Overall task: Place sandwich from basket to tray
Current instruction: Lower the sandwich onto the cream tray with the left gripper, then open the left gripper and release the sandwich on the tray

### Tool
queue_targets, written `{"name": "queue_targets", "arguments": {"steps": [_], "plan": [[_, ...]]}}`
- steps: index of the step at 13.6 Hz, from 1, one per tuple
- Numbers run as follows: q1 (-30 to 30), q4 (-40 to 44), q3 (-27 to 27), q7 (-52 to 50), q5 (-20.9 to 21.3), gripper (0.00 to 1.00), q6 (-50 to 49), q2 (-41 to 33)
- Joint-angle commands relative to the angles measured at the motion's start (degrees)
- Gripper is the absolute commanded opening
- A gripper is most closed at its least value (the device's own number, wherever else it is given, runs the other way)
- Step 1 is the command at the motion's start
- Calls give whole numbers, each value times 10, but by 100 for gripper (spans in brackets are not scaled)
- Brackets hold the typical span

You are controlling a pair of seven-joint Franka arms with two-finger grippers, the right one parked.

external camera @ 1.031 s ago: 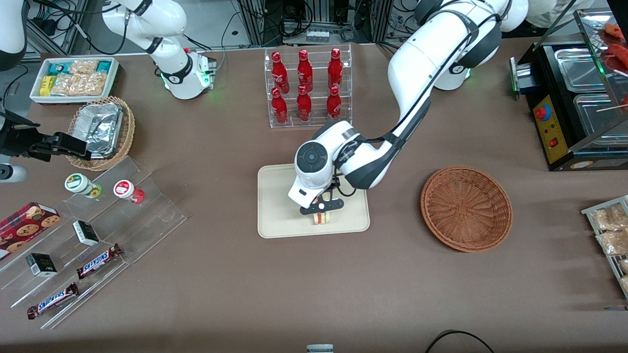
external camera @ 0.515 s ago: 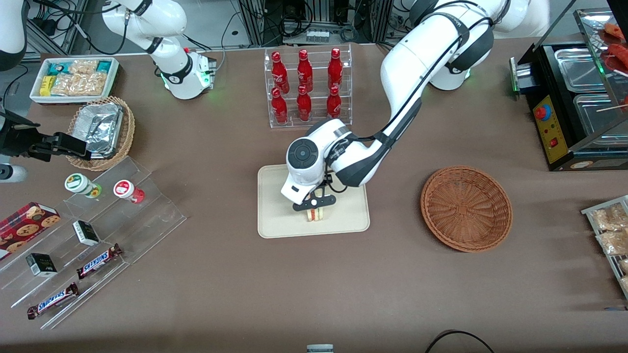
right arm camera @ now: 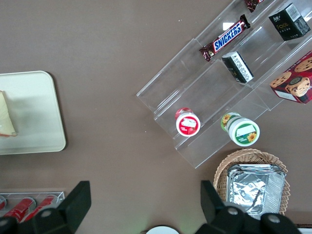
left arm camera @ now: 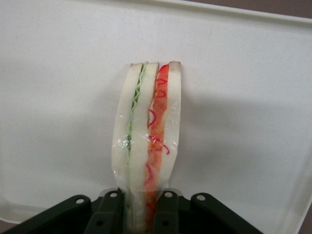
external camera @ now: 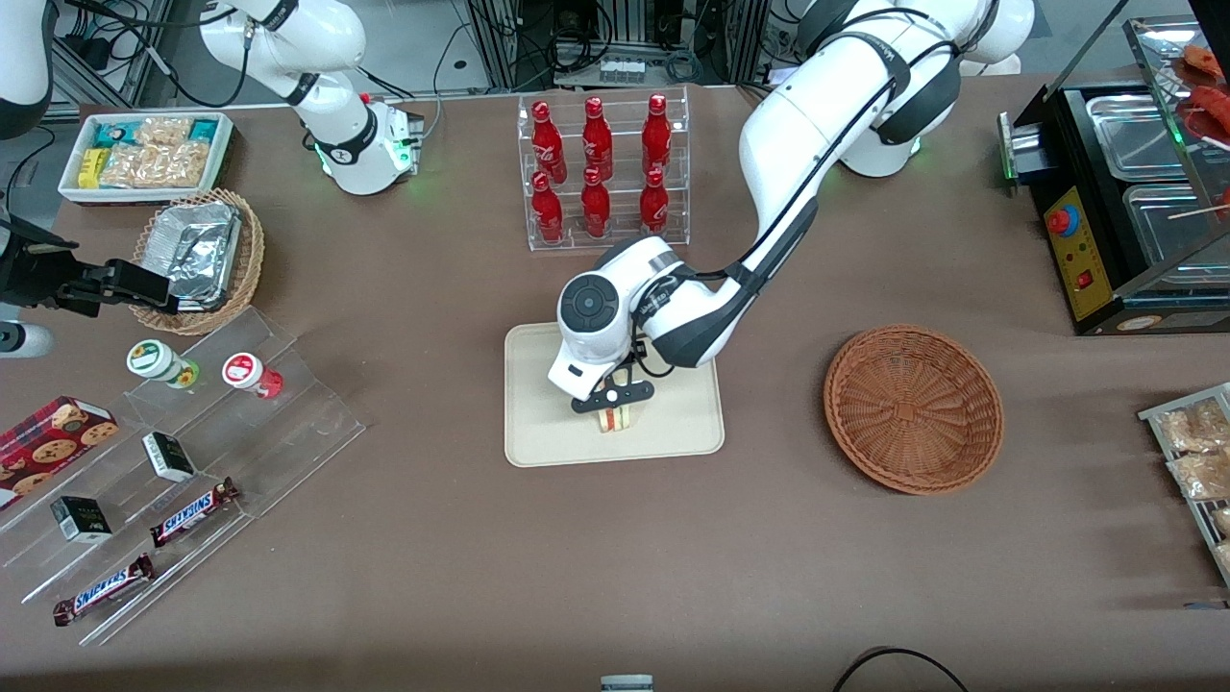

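The sandwich (external camera: 616,419), a white-bread wedge with green and red-orange filling, is over the middle of the cream tray (external camera: 548,437). My left gripper (external camera: 615,404) is shut on it from above. In the left wrist view the sandwich (left arm camera: 148,131) stands on edge against the tray (left arm camera: 58,97), its near end pinched between the black fingers (left arm camera: 109,214). In the right wrist view the sandwich (right arm camera: 6,122) shows at the picture's edge on the tray (right arm camera: 34,112). The reddish-brown basket (external camera: 913,408) lies empty toward the working arm's end of the table.
A clear rack of red bottles (external camera: 601,173) stands farther from the front camera than the tray. Toward the parked arm's end are an acrylic step shelf (external camera: 192,452) with snacks, a tan basket with a foil container (external camera: 197,255) and a white bin of packets (external camera: 144,154).
The gripper carried the sandwich over the tray, toward the parked arm's end and a little farther from the front camera. In the last half second it hardly moved.
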Motion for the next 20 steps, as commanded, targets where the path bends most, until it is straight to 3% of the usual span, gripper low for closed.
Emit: {"name": "queue_targets", "arguments": {"steps": [1,15,20], "plan": [[-10,24,6,-13,5,100,-2,12],[18,26,2,-12,-2,100,-93,-112],[66,19,8,153,-12,100,-132,-154]]}}
